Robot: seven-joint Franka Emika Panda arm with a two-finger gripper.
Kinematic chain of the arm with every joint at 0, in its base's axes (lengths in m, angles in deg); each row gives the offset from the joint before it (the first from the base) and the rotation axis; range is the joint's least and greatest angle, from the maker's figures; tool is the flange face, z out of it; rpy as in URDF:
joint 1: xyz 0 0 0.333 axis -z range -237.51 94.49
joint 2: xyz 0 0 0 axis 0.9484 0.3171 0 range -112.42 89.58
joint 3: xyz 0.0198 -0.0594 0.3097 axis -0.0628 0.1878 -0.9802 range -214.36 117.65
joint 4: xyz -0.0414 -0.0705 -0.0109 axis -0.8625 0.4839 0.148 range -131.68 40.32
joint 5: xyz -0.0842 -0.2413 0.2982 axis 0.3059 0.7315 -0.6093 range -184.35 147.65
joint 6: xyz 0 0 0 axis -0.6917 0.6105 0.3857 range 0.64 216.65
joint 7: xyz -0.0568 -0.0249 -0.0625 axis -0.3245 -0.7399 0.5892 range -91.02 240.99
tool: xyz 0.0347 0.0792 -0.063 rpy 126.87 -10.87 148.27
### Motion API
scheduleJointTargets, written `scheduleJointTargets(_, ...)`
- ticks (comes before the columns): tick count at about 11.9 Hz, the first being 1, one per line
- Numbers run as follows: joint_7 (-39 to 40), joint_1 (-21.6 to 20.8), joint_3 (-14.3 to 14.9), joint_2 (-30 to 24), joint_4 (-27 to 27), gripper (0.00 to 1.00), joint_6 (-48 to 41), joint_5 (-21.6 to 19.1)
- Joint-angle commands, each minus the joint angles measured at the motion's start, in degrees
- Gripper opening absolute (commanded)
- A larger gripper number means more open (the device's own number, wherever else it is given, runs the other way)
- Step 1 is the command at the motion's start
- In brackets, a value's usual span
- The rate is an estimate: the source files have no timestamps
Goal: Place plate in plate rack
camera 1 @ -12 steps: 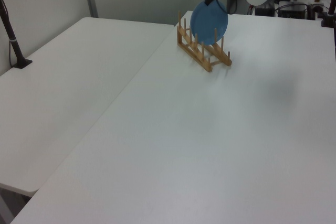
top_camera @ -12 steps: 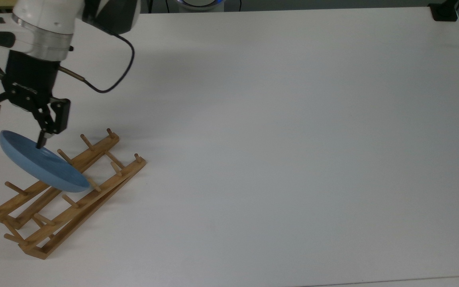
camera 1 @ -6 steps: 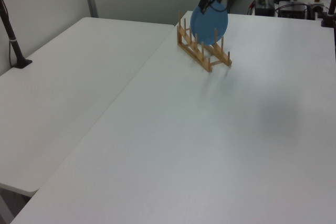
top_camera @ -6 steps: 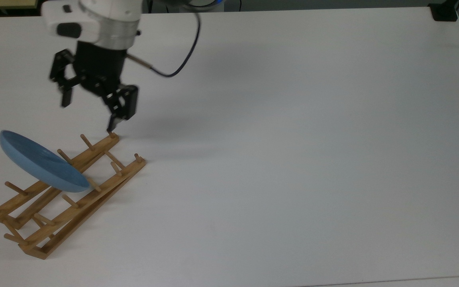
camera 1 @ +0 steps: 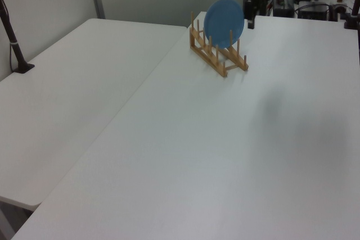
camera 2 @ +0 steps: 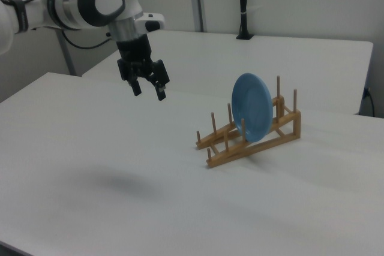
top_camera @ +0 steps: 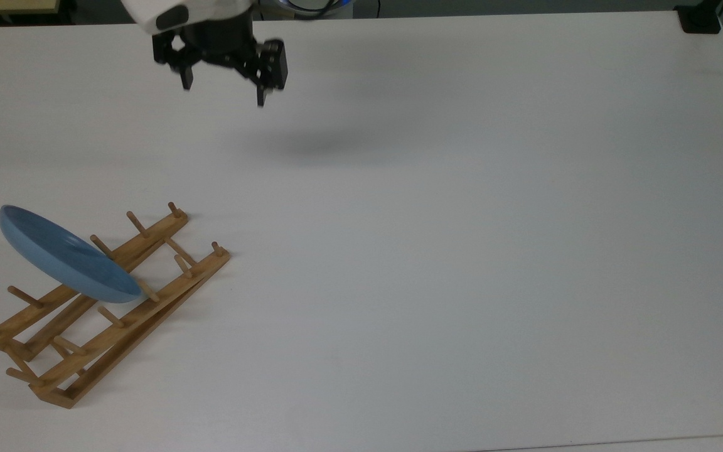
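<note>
You left the plate (top_camera: 66,254) standing in the rack (top_camera: 117,301), while your gripper (top_camera: 223,94) hung well apart, fingers spread, holding nothing.

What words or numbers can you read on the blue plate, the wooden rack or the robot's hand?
None: there is no text, label, brand or number to read.
The plate is plain glossy blue.
The plate rack is bare wood with no marks.
The gripper is plain black with no writing to make out, and the table is plain white.
</note>
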Motion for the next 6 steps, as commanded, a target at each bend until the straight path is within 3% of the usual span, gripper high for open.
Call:
scheduleJointTargets(1, 3.8, 0.8, -0.9, -4.4, -1.9, 1.0, -5.6, -1.1)
scheduleJointTargets(4, 4.5, 4.6, -2.9, -4.7, -1.5, 1.0, -5.7, -1.0)
scheduleJointTargets(6, 4.5, 4.6, -2.7, -5.4, -1.6, 1.0, -5.8, -1.1)
